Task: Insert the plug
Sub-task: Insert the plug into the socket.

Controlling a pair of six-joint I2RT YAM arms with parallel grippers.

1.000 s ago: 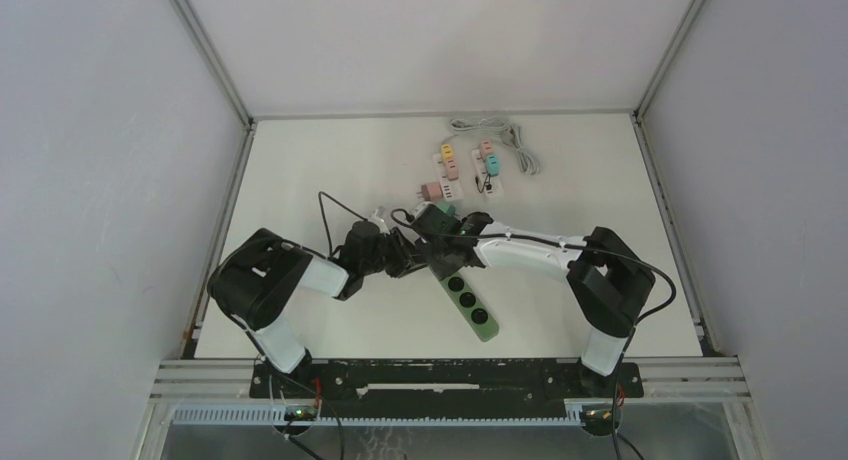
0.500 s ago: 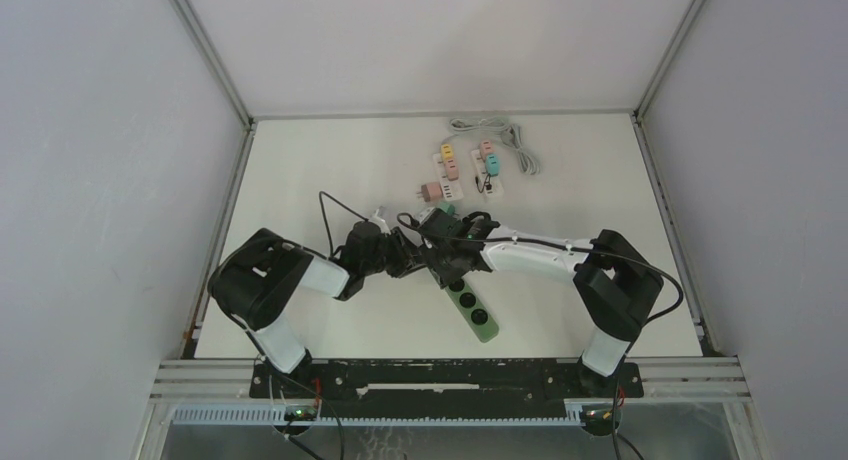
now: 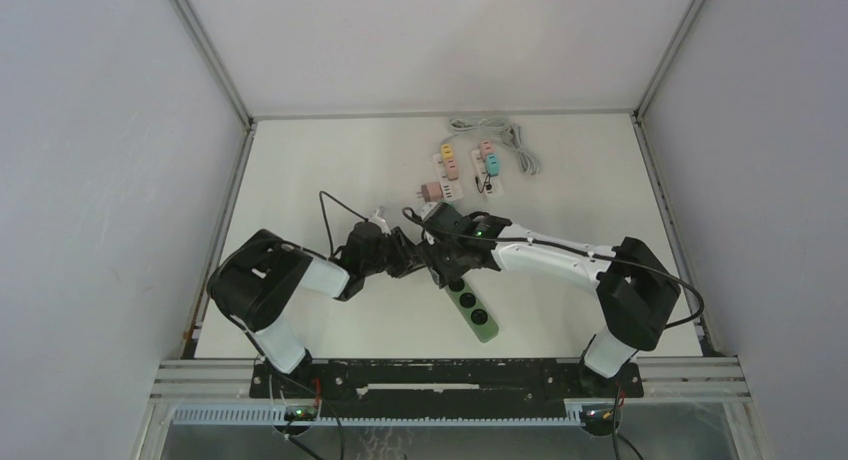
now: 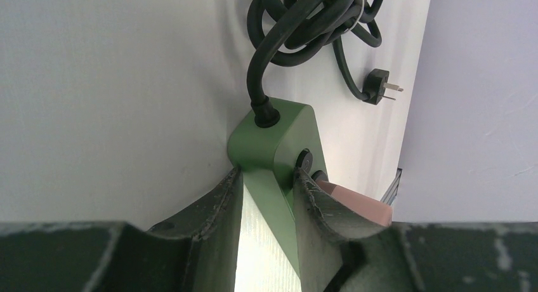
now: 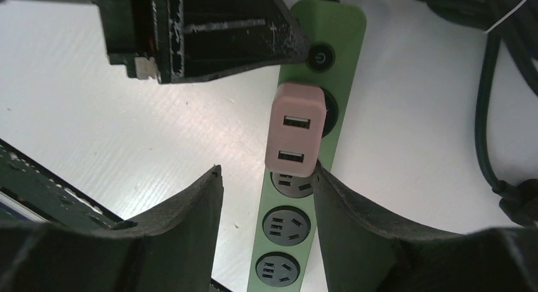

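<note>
I read the left pincer as clamped across the cord end of the green power strip, low in the left wrist frame. The right pincer stands apart, its fingers flanking the pink plug without contact. The pink plug sits in the socket just below the power button, centre frame, above the white counter.

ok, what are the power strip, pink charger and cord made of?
Power strip: likely moulded plastic, matte green, smooth rounded edges. Pink charger: plastic too, matte, soft corners. Cord: probably rubber or PVC sheath, black, slight sheen, bends in loose coils.
</note>
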